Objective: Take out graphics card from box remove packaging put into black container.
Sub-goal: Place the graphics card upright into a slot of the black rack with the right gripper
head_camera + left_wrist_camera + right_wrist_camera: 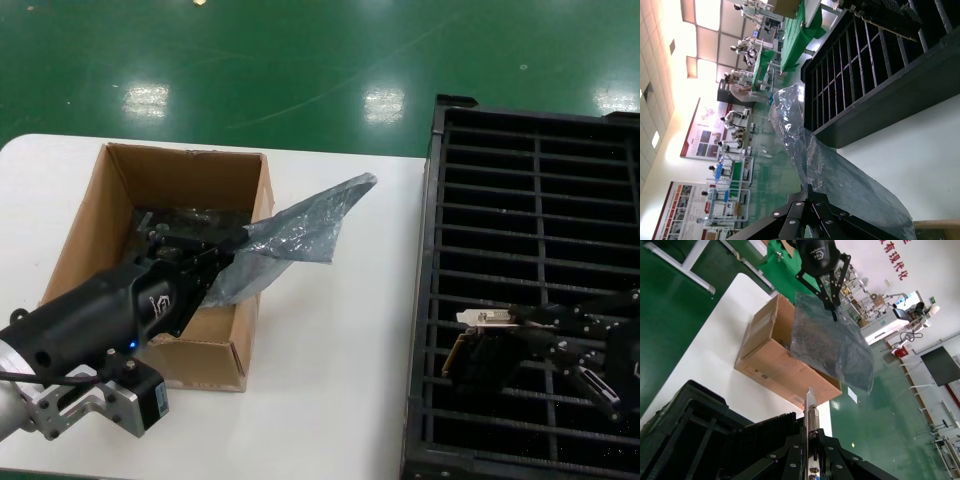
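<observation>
Overhead lamps are lighting the scene brightly and evenly, bouncing off the green floor point(300, 60) as white glare patches in the head view and laying only soft, faint shadows on the worktop point(340, 380) beside the box point(110, 230). In the left wrist view the windows point(710, 20) are blowing out to white and washing the far hall in haze, while the bag point(840, 185) is catching shiny highlights along its creases. The right wrist view is staying fairly sharp on the box point(775, 360), though the container point(695, 440) close to the lens is sinking into dark, soft shadow.
</observation>
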